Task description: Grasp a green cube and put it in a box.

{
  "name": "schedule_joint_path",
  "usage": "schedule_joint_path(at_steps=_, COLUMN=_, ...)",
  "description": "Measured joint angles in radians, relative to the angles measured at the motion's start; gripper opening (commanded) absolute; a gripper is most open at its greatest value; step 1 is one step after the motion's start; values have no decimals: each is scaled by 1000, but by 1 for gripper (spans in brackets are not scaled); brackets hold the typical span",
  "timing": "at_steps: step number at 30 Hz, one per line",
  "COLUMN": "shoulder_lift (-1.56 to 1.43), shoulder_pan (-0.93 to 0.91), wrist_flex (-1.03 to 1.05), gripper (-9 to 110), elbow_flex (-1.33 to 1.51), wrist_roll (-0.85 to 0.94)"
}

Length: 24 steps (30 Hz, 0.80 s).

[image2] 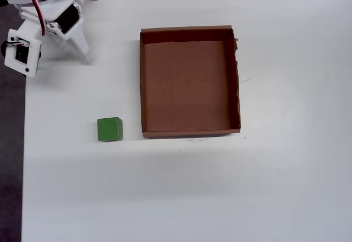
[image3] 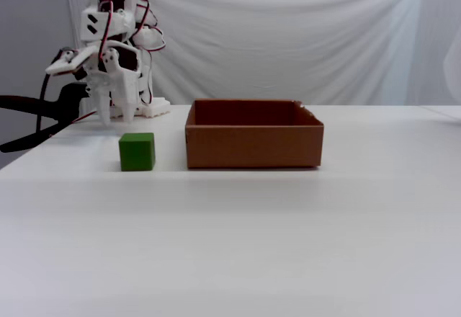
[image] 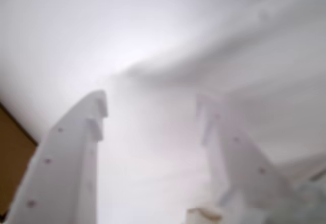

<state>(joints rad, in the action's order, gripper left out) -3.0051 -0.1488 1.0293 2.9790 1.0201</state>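
Observation:
The green cube (image2: 110, 129) (image3: 137, 151) sits on the white table, just left of the box's near left corner in the overhead view. The box (image2: 142, 82) (image3: 252, 148) is a shallow brown cardboard tray, empty, with a ragged right edge. My white gripper (image2: 82, 52) (image3: 117, 117) hangs at the table's far left, well behind the cube and apart from it. Its fingers are spread and hold nothing. In the blurred wrist view the gripper (image: 153, 107) shows only white table between its fingers; the cube is out of that view.
The arm's white base (image3: 140, 106) stands at the back left. A black clamp (image3: 43, 112) sticks in from the left. The table's left edge (image2: 23, 170) runs close to the gripper. A white cloth (image3: 288, 36) hangs behind.

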Motion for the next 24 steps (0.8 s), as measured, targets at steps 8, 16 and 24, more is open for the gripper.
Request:
schedule_joint_path(at_steps=8, shoulder_lift=229, shoulder_pan=0, wrist_flex=2, gripper=22, elbow_flex=-207, wrist_roll=26)
schedule_joint_path(at_steps=16, shoulder_lift=565, shoulder_pan=38, wrist_flex=-98, gripper=23, elbow_flex=-420, wrist_roll=29)
schedule_joint_path(at_steps=24, shoulder_lift=864, shoulder_pan=84, wrist_flex=-91, gripper=23, elbow_flex=-640, wrist_roll=29)
